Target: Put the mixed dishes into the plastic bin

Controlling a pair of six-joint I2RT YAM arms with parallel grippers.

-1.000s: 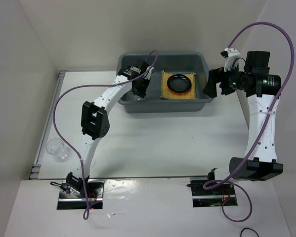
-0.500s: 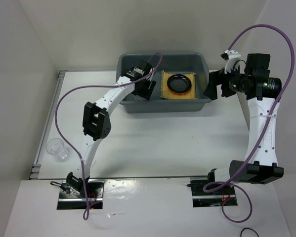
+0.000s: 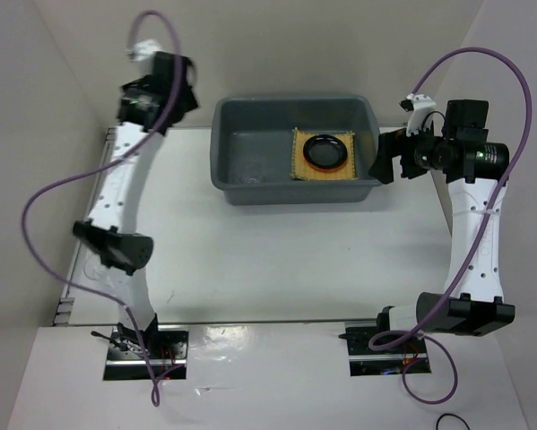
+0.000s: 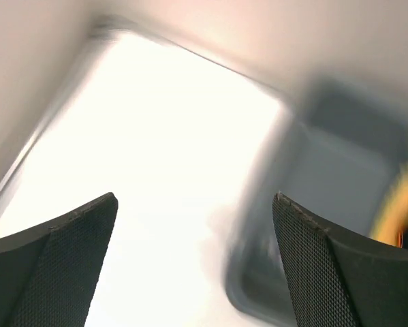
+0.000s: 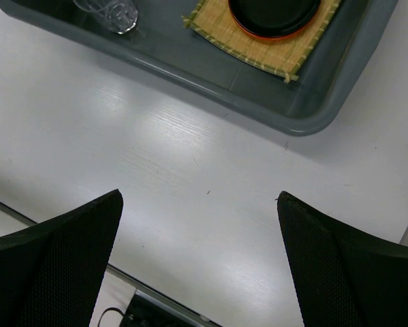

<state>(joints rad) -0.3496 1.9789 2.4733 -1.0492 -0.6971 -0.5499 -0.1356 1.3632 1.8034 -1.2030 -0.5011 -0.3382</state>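
The grey bin (image 3: 290, 192) stands at the far edge of the desk (image 3: 286, 260), about midway along it. Inside, toward its right end, lies the square bamboo mat (image 3: 298, 170). The black plate (image 3: 324, 150) sits on the mat, nested in the orange plate (image 5: 261, 34), of which only a thin rim shows around it. One clear cup (image 5: 115, 15) lies on the bin floor in the left half, apart from the mat; whether it is upright cannot be told.

The left tool (image 4: 195, 199) is raised high over the far left corner of the desk, well apart from the bin. Its fingers are spread wide with nothing between them. Its wrist view is blurred, showing bare desk and the bin's left end.

The right tool (image 5: 199, 196) hangs just beside the bin's right end, above the desk near the bin's near right corner. It is released as well, fingers wide and gripping nothing.
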